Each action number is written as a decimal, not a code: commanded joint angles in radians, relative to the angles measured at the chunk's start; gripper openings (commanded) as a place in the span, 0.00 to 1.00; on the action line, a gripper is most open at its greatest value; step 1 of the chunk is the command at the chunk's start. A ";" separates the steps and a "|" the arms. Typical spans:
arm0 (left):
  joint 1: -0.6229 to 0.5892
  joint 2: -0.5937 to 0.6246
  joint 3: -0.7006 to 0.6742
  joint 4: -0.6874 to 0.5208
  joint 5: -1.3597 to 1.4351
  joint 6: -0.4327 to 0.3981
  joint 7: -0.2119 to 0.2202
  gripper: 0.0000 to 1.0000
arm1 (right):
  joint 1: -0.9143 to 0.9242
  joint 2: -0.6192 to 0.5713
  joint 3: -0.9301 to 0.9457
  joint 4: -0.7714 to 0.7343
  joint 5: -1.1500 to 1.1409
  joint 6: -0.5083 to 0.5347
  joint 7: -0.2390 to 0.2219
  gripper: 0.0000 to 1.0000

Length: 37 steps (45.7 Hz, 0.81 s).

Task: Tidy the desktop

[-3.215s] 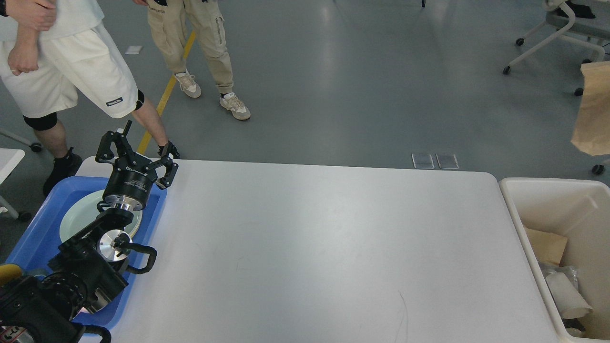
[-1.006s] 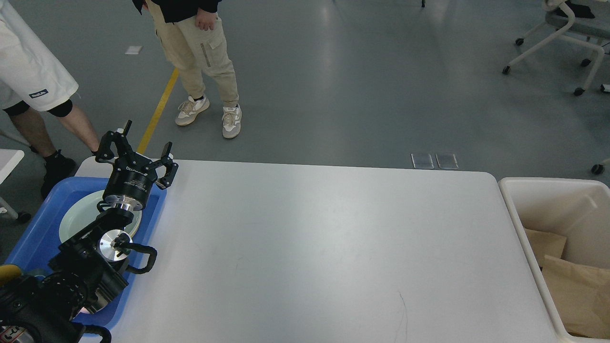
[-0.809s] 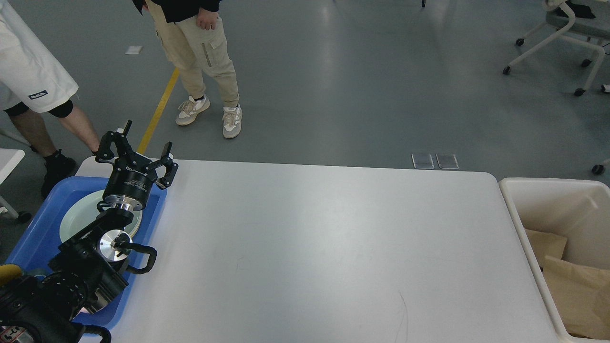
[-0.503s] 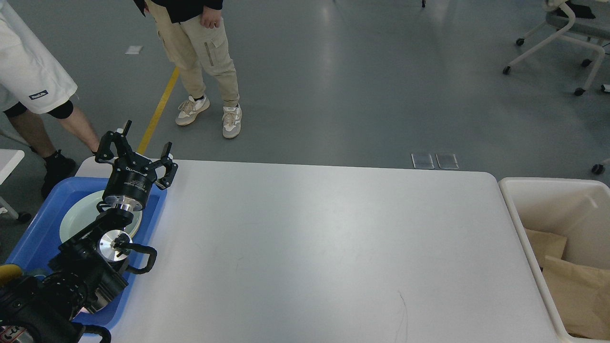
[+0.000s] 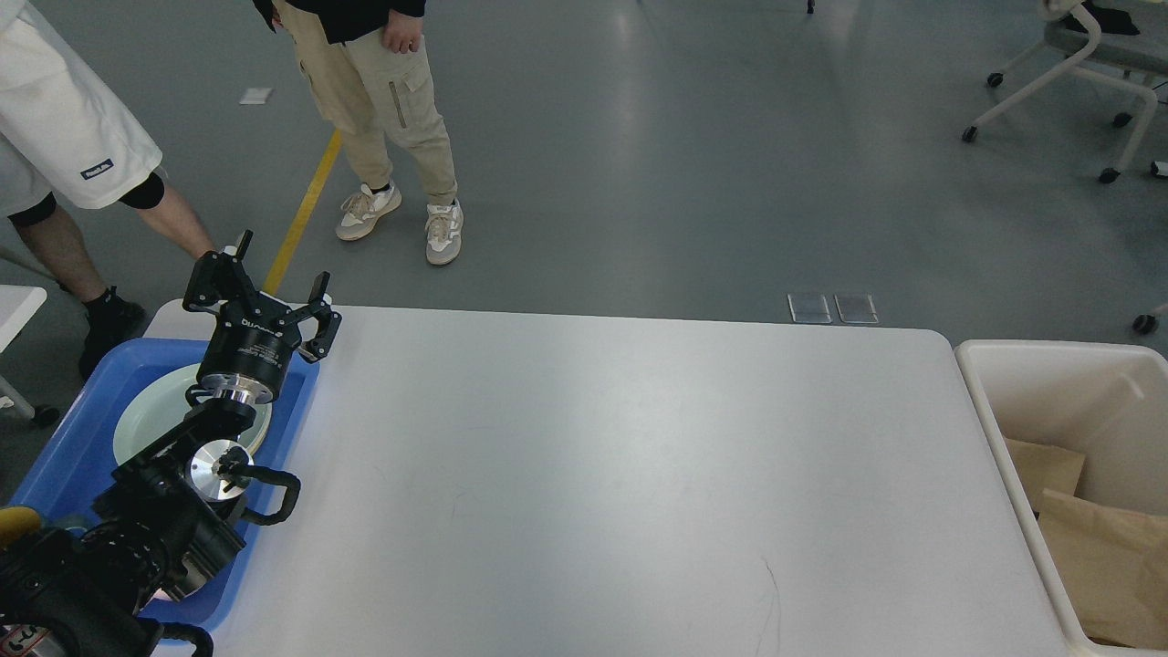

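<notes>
The bench [image 5: 620,474] fills much of the lower half of the frame: a white top with a smooth matt finish that takes only a soft, broad sheen, and a thin dark scratch low right of centre. At the lower left, the tray [image 5: 64,438] looks like blue plastic, slightly glossy along its rim, and the plate [image 5: 146,415] in it is pale, smooth and shiny like glazed ceramic. The left end effector [image 5: 260,297] is matt black, with a bright polished metal ring below its body. At the right edge, the bin [image 5: 995,401] is cream plastic with a dull finish; brown paper [image 5: 1095,557] inside it looks creased and matt. The floor [image 5: 693,164] at the top is grey, smooth and faintly reflective.
</notes>
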 commanded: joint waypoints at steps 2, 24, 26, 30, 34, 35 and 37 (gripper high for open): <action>0.000 0.001 0.000 0.000 0.000 -0.001 0.000 0.96 | 0.039 0.142 0.061 0.003 0.024 -0.012 0.001 1.00; 0.000 0.001 0.000 0.000 0.000 0.001 0.000 0.96 | -0.118 0.424 0.205 0.000 0.027 -0.311 -0.001 1.00; 0.000 0.001 0.000 0.000 0.000 -0.001 0.000 0.96 | -0.158 0.436 0.205 -0.003 0.027 -0.360 -0.001 1.00; 0.000 0.001 0.000 0.000 0.000 0.001 0.000 0.96 | -0.293 0.475 0.209 -0.049 0.027 -0.514 -0.001 1.00; 0.000 -0.001 0.000 0.000 0.000 -0.001 0.000 0.96 | -0.402 0.518 0.257 -0.124 0.027 -0.578 -0.003 1.00; 0.000 0.001 0.000 0.000 0.000 -0.001 0.000 0.96 | -0.427 0.527 0.274 -0.145 0.026 -0.583 -0.003 1.00; 0.000 -0.001 0.000 0.000 0.000 0.001 0.000 0.96 | -0.470 0.544 0.309 -0.194 0.026 -0.592 -0.003 1.00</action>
